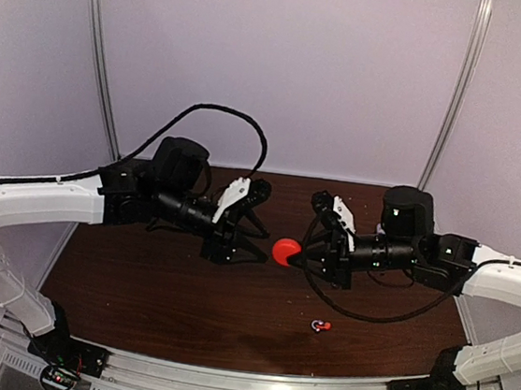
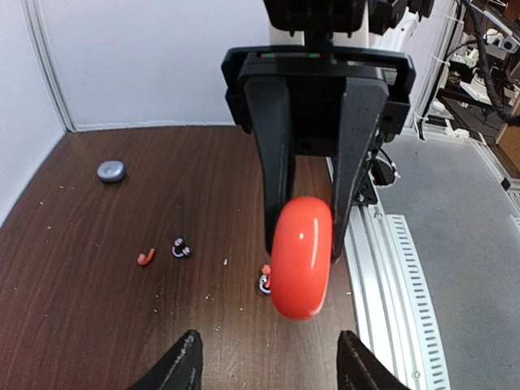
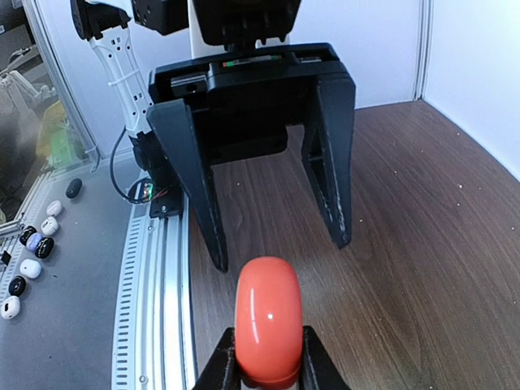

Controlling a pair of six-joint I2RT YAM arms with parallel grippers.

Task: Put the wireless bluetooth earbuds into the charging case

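Note:
My right gripper [image 1: 301,253] is shut on a red round charging case [image 1: 284,251], held edge-on above the middle of the table; the case also shows in the right wrist view [image 3: 268,321]. My left gripper [image 1: 257,240] is open and empty, facing the case from the left, its fingers apart from it. In the left wrist view the case [image 2: 301,256] hangs just beyond my open fingertips [image 2: 183,364]. On the table lie a red hook earbud [image 2: 145,257], a silvery-grey earbud [image 2: 180,249] and a red-and-silver pair [image 2: 265,281], the pair also in the top view [image 1: 321,326].
A small grey round case [image 2: 110,171] lies on the table near the white wall. An aluminium rail [image 1: 249,382] runs along the near table edge. White walls close the back and sides. Small crumbs dot the brown tabletop [image 1: 163,306].

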